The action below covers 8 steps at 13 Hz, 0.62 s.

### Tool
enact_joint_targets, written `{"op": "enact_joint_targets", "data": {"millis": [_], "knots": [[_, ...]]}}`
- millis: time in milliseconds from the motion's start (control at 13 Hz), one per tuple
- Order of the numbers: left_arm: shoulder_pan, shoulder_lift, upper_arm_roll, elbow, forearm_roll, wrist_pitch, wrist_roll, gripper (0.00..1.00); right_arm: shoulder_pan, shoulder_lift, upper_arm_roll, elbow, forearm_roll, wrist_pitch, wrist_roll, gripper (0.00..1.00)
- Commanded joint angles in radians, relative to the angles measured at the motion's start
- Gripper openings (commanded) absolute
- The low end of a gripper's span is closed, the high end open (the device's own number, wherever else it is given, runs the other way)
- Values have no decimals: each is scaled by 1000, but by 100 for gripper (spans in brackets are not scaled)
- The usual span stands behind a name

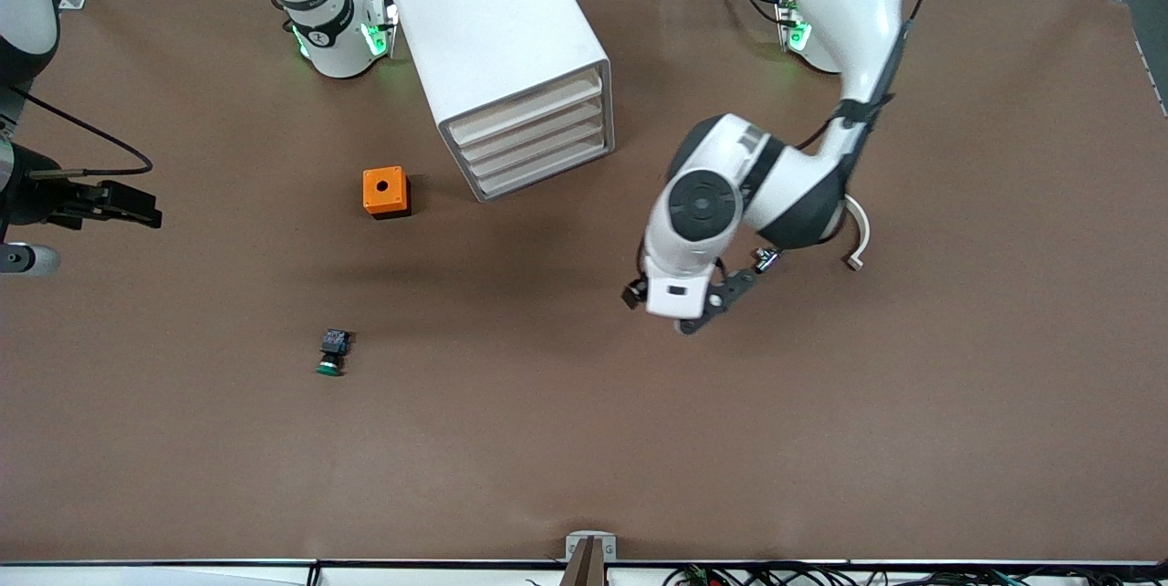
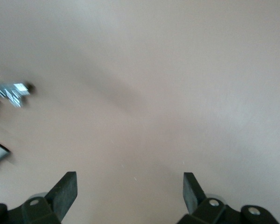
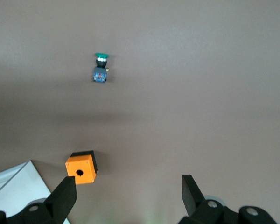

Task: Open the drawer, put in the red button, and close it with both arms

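Front view: nearest the camera lies the green-capped switch (image 1: 332, 354) on the brown surface (image 1: 821, 440), and the left hand (image 1: 704, 307) hangs wide open over bare mid-surface, where the left wrist view shows small things (image 2: 11, 91) too blurred to name. Farther on sits the orange box (image 1: 386, 192), and the right hand (image 1: 137, 205) hovers, fingers wide apart, over the right arm's end. Farthest, by the arms' edge, stands the cabinet (image 1: 497, 29), each drawer (image 1: 538, 168) shut.
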Motion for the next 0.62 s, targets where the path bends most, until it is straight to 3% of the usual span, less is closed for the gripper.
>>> {"op": "enact_joint_targets", "data": {"millis": [0, 385, 538], "knots": [[116, -124, -9, -30, 20, -95, 138, 100, 3, -34, 11, 6, 11, -13, 18, 100], [251, -273, -9, -32, 117, -215, 376, 100, 2, -42, 11, 56, 17, -32, 4, 100], [300, -339, -10, -30, 120, -267, 449, 100, -1, -77, 2, 50, 56, -56, 19, 100]]}}
